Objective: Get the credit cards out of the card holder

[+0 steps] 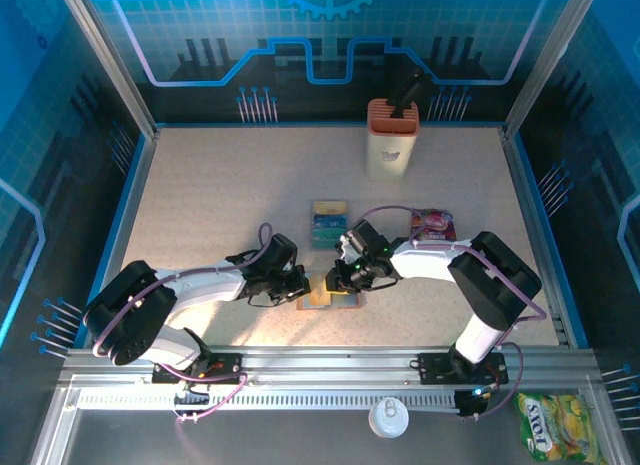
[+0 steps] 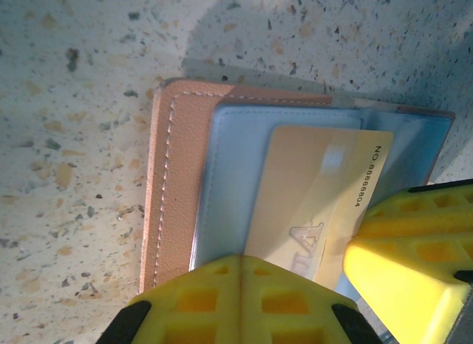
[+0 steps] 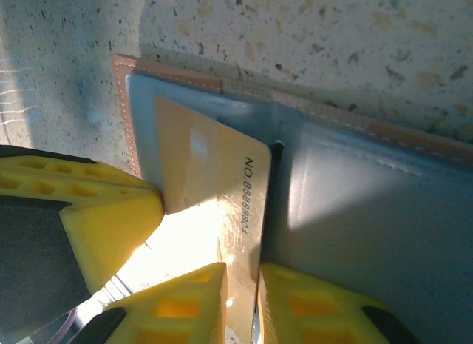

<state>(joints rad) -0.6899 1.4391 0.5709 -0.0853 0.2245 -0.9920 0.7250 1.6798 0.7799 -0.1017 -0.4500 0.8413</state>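
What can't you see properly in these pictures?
- Orange card, left wrist view: bottom hidden behind the left pincer.
- Card holder, right wrist view: cut off by the right edge.
- Teal cards, top view: print too small.
- Pockets: more cards inside? Cannot tell.

Left gripper [image 1: 303,287] and right gripper [image 1: 346,279] meet over the card holder [image 1: 318,301]; credit cards [image 1: 328,225] lie beyond.

Speckled beige tabletop [image 1: 220,205], blue trim along its edges. Blue back wall [image 1: 200,35] with grid print, circuit lines, gear at top centre. Blue side panels [image 1: 50,165] left and right, grey metal posts [image 1: 112,60] at upper corners. Slotted metal rail [image 1: 330,370] along bottom. Warm glare lower centre.
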